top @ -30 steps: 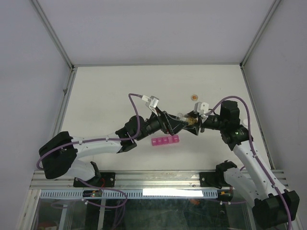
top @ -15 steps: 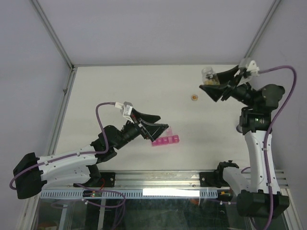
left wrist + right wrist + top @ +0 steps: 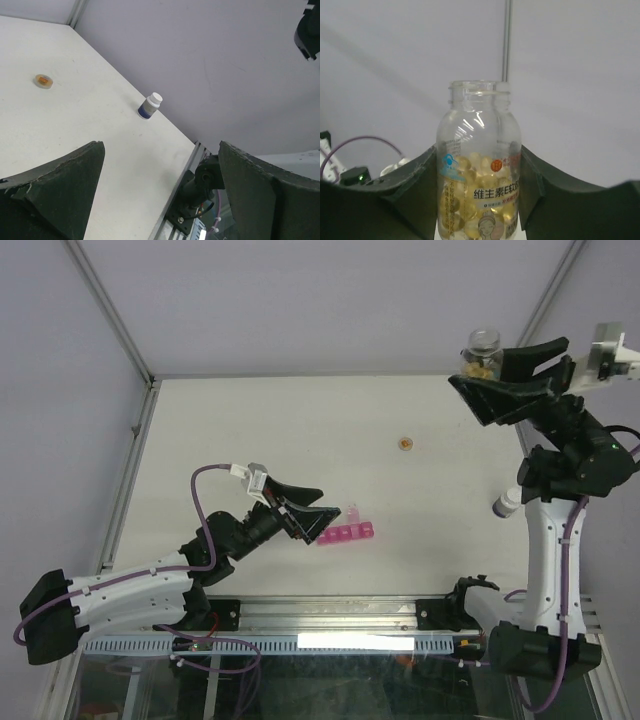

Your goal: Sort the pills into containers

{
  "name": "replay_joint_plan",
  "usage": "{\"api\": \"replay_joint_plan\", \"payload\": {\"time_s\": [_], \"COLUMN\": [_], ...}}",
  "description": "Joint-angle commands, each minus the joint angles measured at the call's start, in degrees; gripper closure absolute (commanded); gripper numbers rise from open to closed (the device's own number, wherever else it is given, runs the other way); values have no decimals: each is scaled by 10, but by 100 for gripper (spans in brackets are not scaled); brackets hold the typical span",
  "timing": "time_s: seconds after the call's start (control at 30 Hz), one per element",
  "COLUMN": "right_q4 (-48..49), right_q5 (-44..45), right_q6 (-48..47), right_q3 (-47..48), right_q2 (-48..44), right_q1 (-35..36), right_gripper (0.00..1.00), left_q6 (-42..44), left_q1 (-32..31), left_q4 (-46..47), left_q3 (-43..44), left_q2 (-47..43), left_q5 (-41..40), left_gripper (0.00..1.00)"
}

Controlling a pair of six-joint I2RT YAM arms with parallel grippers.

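1. The left fingers are spread wide with nothing between them, just at 10 o'clock of the pink pill box.
2. The pill box lies on the counter toward 6 o'clock, near the front edge.
3. The right fingers clamp a clear bottle of yellow capsules, upright and uncapped, raised above the counter's 1 o'clock corner.
4. A small round disc lies at 1 o'clock of the pill box.
5. A white-capped little bottle stands at 3 o'clock, by the right edge.
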Motion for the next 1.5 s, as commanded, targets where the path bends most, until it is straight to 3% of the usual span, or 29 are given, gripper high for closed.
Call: {"api": "replay_joint_plan", "payload": {"time_s": [0.0,0.03,0.07,0.1,0.2,0.23,0.3,0.33,0.37,0.5,0.7,0.73,0.8,0.83,0.9,1.0,1.13,1.47], "right_q4": [207,362,435,375,27,19,338,442,403,-65,-208,-291,-531,-622,-727,-817,-845,-881], "right_q5": [28,-2,-21,-16,102,105,38,5,-49,-122,-202,-205,-172,-154,-121,-96,-67,-24], "right_q6": [227,304,310,260,18,25,300,357,287,-199,-365,-426,-684,-770,-867,-969,-1064,-1180], "right_q3": [-15,-27,-46,-67,-55,-39,-42,-38,-47,-124,-228,-228,-202,-194,-189,-198,-241,-266], "right_q2": [96,105,89,55,-4,14,91,118,100,-41,-72,-77,-77,-69,-49,-24,-11,71], "right_q1": [15,58,89,81,4,-11,22,55,79,105,137,143,163,175,189,197,199,212], "right_gripper": [96,95,95,95,96,97,95,94,94,94,94,94,94,94,94,94,95,95], "left_q6": [25,30,33,36,41,44,51,56,64,85,109,113,123,128,140,161,177,213], "left_q1": [-2,-2,-2,-2,-2,-2,-2,-2,-2,-2,-2,-2,-2,-2,-2,-2,-2,-2], "left_q4": [13,9,8,10,18,19,8,-2,-16,-69,-130,-138,-150,-151,-148,-134,-109,-22], "left_q3": [11,13,12,11,3,2,4,4,3,-10,-19,-22,-31,-34,-44,-60,-86,-140], "left_q2": [4,3,2,0,1,2,-2,-7,-16,-36,-49,-52,-59,-63,-69,-79,-86,-82], "left_q5": [20,25,31,34,45,50,62,64,61,20,-32,-43,-68,-77,-87,-106,-144,-174], "left_gripper": [1,1,1,1,1,1,1,1,1,1,1,1,1,1,1,1,1,1]}}
